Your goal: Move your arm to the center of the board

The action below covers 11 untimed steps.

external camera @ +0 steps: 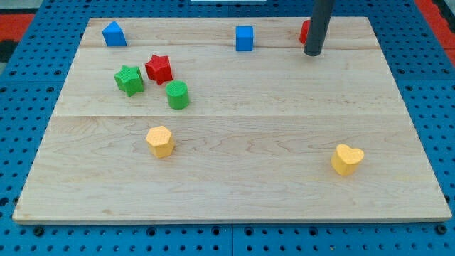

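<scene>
Tip (313, 53) sat way up top right; surface (234, 185) center off toward 7 o'clock. No claw fitted, so open/closed can't be told.

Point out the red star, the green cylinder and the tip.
red star (159, 68), camera view, centre of its top face
green cylinder (178, 94), camera view, middle of its body
my tip (313, 53), camera view, very end of the rod

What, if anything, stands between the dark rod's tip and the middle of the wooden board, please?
Nothing visible does. My tip sits near the view's top right, just in front of a partly hidden red block. The path down-left to the middle of the wooden board is bare wood; the blue cube and green cylinder lie off that line.
</scene>
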Each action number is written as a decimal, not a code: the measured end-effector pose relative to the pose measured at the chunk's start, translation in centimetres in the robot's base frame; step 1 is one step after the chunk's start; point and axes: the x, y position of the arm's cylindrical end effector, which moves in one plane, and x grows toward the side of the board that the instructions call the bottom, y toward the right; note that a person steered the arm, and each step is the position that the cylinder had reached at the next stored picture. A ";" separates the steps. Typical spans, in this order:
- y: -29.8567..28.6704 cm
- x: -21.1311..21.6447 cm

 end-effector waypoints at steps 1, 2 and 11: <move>-0.1 0.5; -0.3 3.9; -10.8 6.2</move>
